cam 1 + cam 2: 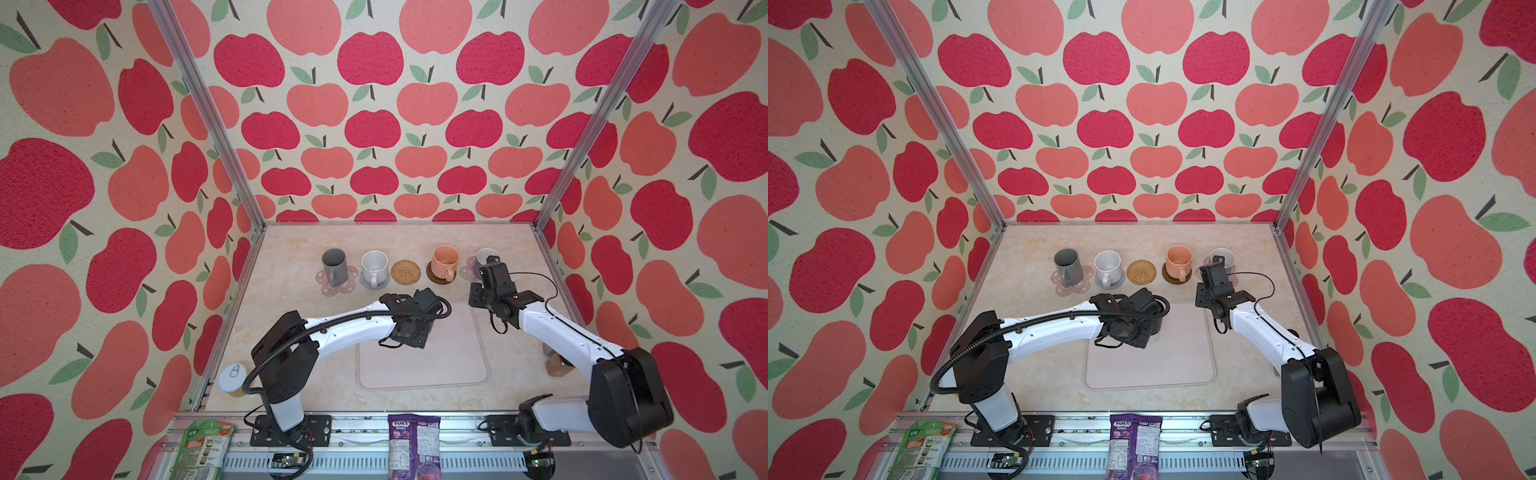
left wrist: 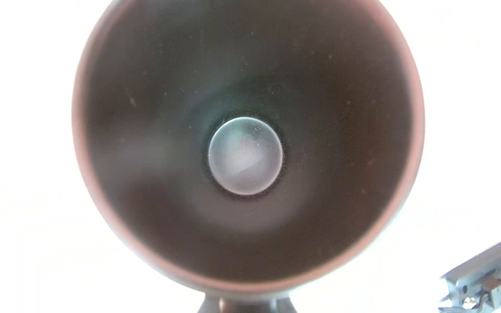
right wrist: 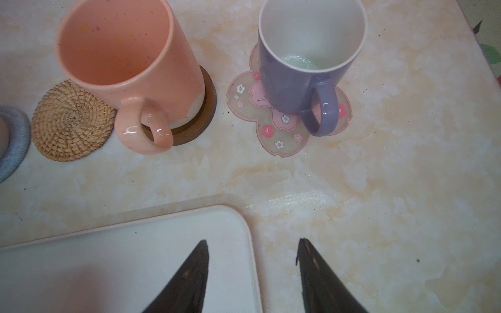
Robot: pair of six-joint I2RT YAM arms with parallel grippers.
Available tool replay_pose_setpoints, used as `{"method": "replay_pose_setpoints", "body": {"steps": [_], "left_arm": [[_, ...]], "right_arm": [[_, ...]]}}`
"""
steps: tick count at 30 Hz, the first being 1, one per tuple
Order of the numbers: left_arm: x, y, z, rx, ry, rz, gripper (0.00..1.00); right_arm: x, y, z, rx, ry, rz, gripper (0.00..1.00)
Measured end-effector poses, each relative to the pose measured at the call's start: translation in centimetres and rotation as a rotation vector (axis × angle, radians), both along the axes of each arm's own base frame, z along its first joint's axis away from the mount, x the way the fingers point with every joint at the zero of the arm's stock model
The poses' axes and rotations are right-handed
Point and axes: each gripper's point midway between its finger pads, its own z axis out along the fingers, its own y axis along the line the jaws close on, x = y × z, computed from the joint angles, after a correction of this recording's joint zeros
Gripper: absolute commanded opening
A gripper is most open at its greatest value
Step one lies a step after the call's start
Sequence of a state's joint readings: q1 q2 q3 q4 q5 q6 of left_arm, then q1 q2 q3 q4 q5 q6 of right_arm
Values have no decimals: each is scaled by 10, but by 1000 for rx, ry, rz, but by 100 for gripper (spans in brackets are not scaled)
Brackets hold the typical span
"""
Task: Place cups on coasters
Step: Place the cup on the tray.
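The black cup (image 2: 244, 135) fills the left wrist view from above, its handle (image 2: 244, 305) at my jaws. In a top view my left gripper (image 1: 1144, 322) sits shut on that handle over the tray; the fingers are hidden. The grey cup (image 1: 334, 266) stands on a pink flower coaster (image 1: 332, 289) and the white cup (image 1: 374, 268) on the grey-blue coaster (image 1: 385, 283). The rattan coaster (image 3: 70, 122) is bare. The peach cup (image 3: 130, 54) stands on the brown coaster (image 3: 207, 113) and the lavender cup (image 3: 284, 81) on a pink flower coaster (image 3: 271, 132). My right gripper (image 3: 252, 241) hangs open over the tray's corner.
The pale tray (image 1: 424, 374) lies mid-table. A lidded can (image 1: 233, 378) stands at the front left. A brown object (image 1: 555, 361) sits by the right wall. Snack bags (image 1: 413, 444) lie on the front rail. Apple-patterned walls close in three sides.
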State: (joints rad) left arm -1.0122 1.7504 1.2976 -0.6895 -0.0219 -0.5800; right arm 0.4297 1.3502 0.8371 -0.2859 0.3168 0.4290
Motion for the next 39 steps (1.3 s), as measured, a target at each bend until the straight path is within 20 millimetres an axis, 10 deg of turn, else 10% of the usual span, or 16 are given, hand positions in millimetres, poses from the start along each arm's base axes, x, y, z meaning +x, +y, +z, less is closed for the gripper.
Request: {"method": "replay_pose_setpoints", "body": {"steps": [39], "left_arm": [[-57, 10, -28, 108, 73, -113, 30]], "right_arm": [[-14, -6, 13, 34, -26, -18, 56]]}}
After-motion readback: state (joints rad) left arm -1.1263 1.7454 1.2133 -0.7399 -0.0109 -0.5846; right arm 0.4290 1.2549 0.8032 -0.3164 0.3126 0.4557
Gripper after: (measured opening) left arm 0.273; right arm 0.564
